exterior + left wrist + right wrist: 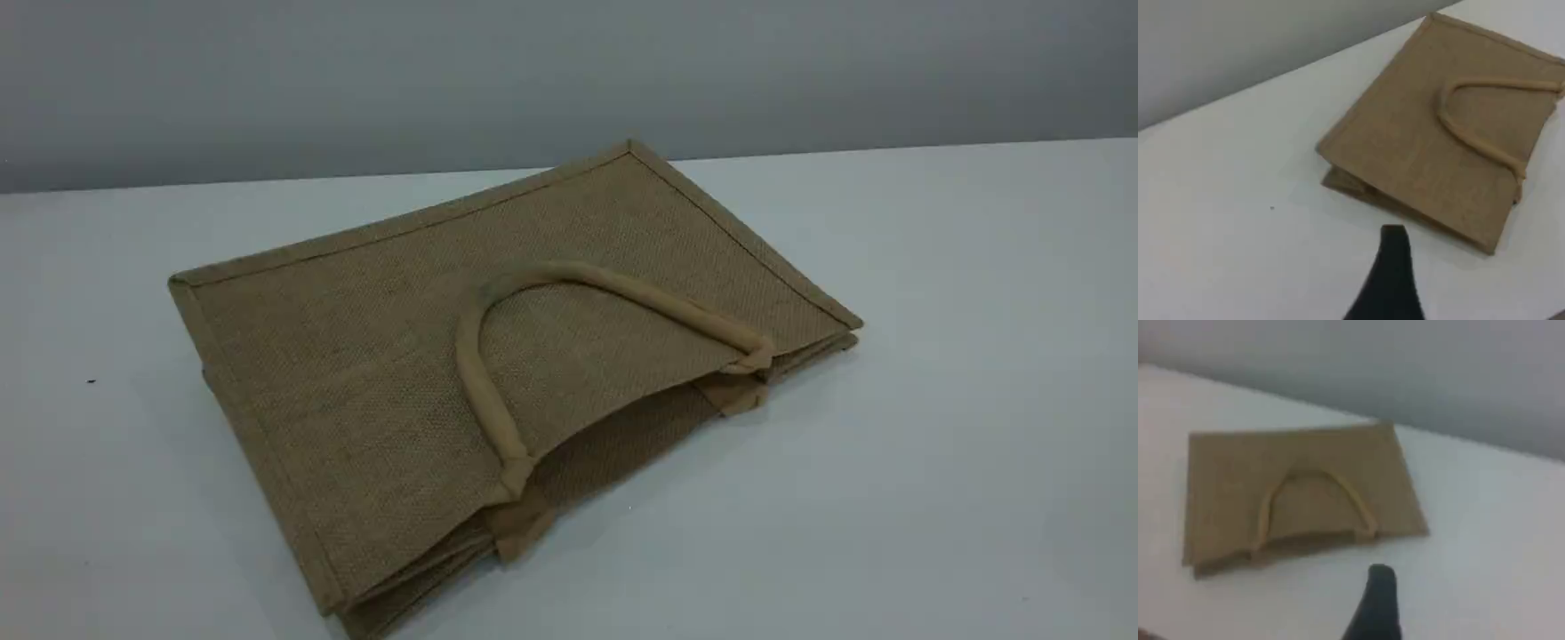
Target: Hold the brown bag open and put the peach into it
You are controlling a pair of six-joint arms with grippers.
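My table (978, 444) is a plain white surface, smooth and matte, filling most of what I see. Behind the table's far edge rises a bare grey wall (356, 80), unmarked and evenly toned. The light is soft and diffuse, leaving only faint shadows on the tabletop. A tiny dark speck (91, 381) sits near the table's left side.

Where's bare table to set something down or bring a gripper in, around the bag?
The brown bag lies flat mid-table. Bare table runs wide on its right, from the mouth edge with the handle forward to the near edge. A narrower bare patch lies on its left. Behind it, only a thin strip before the wall.
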